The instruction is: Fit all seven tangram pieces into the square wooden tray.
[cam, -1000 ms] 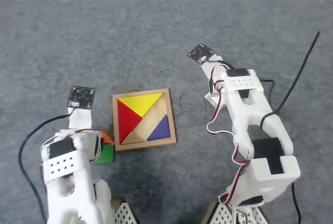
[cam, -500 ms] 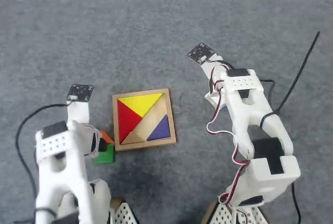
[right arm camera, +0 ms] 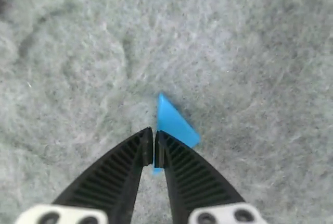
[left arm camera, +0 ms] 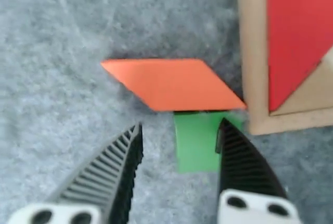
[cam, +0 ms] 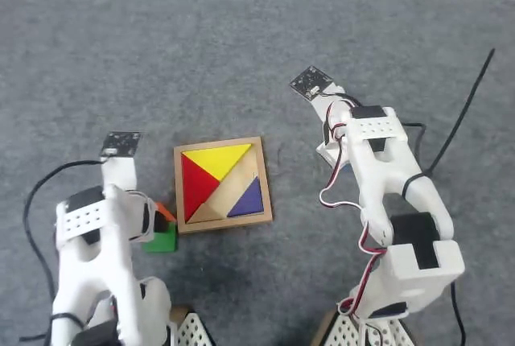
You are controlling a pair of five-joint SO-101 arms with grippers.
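Left arm [cam: 96,233] swung leftward over the grey carpet [cam: 241,56], jaws open; right jaws closed.

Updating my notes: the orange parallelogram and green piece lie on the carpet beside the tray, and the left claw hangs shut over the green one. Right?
Not quite. The left wrist view shows the left claw open, not shut, over the green piece. The orange parallelogram and green piece do lie on the carpet beside the tray.
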